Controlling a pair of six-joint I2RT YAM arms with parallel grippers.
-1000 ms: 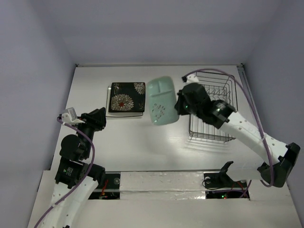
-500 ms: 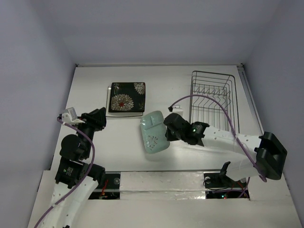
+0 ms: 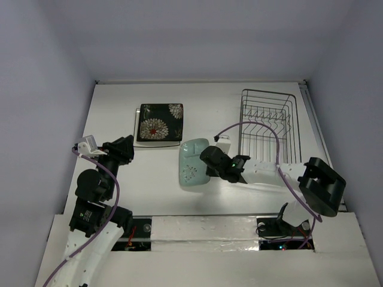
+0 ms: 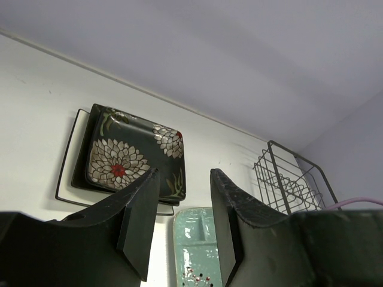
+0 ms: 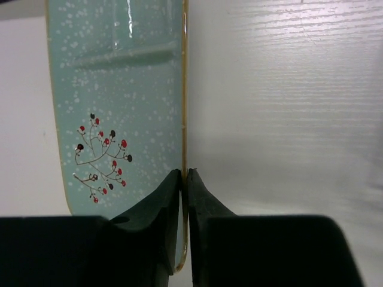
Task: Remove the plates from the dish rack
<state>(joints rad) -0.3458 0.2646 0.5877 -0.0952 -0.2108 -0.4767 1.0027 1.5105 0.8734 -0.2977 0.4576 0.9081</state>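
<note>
White table (image 3: 119, 107): I've got the mint plate (image 3: 190, 166) lying just left of the dish rack (image 3: 269, 119), near end, w/ my right gripper (image 5: 185, 174) clamped on its rim. Black floral plate (image 3: 160, 122) sits further left of rack. Left gripper (image 4: 184, 174): fingers apart, nothing btwn them.
</note>
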